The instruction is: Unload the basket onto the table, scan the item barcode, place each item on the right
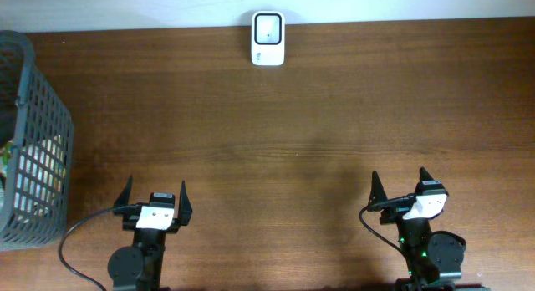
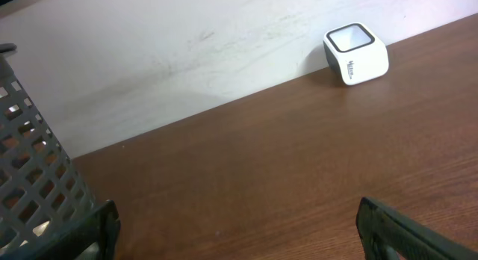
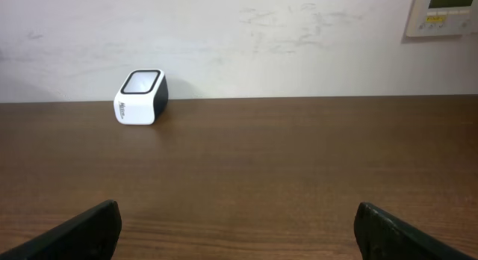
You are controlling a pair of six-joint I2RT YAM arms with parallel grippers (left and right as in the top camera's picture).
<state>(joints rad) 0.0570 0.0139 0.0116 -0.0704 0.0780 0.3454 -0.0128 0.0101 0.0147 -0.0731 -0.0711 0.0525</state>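
Note:
A white barcode scanner (image 1: 267, 38) with a dark window stands at the table's far edge, centre. It also shows in the left wrist view (image 2: 356, 54) and the right wrist view (image 3: 140, 97). A pale packaged item (image 1: 46, 161) lies inside the grey mesh basket (image 1: 38, 90) at the left, mostly hidden by the mesh; no barcode shows. My left gripper (image 1: 156, 185) (image 2: 235, 219) is open and holds nothing, near the front edge beside the basket. My right gripper (image 1: 399, 176) (image 3: 237, 215) is open too, with only bare wood between its fingers.
The basket's wall (image 2: 30, 163) rises close to my left gripper's left finger. A white wall runs behind the table, with a control panel (image 3: 442, 13) at its upper right. Brown wooden tabletop (image 1: 276, 149) lies between the grippers and the scanner.

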